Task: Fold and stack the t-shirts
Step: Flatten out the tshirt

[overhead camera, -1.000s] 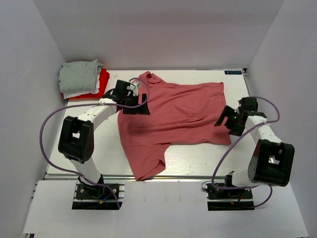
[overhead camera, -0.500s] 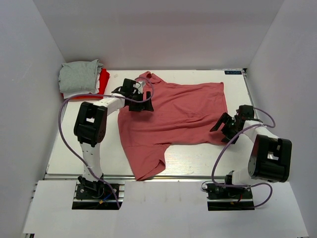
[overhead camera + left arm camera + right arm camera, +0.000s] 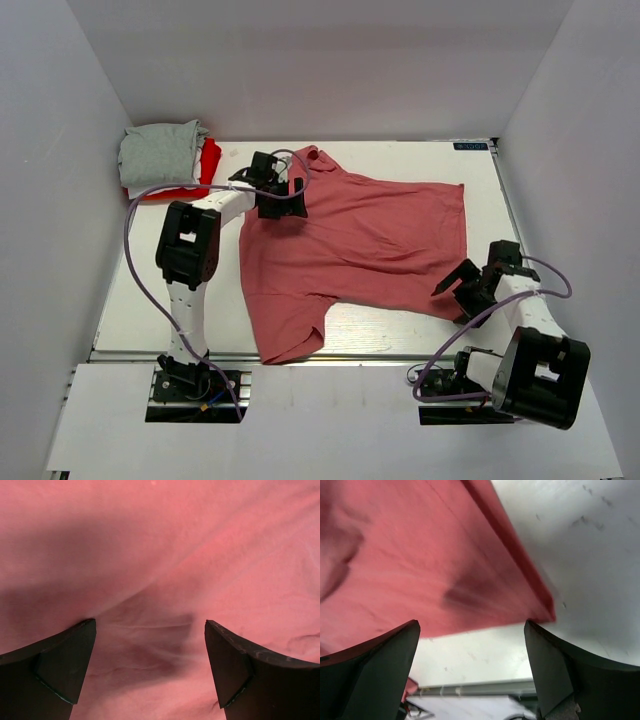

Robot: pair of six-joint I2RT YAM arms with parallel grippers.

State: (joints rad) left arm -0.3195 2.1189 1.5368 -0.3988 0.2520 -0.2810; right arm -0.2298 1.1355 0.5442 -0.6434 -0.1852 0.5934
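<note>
White bench (image 3: 400, 330) boxed in by plain pale walls (image 3: 330, 70). Small dark label (image 3: 472, 146) at far right corner, writing too small to read. Spread flat across bench middle, salmon-pink t-shirt (image 3: 350, 240). Folded stack at far left corner: grey shirt (image 3: 160, 152) on top, red shirt (image 3: 208, 165) beneath. Over pink cloth near collar, left gripper (image 3: 285, 197) spread wide, empty. At near right hem corner, right gripper (image 3: 455, 283) spread wide, empty.

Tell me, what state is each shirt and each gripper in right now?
Pink t-shirt: unfolded, spread on the table.
Grey t-shirt: folded, topmost in the far-left corner.
Red t-shirt: folded, beneath the grey one.
Left gripper: open, over the pink t-shirt.
Right gripper: open, at its hem corner.
</note>
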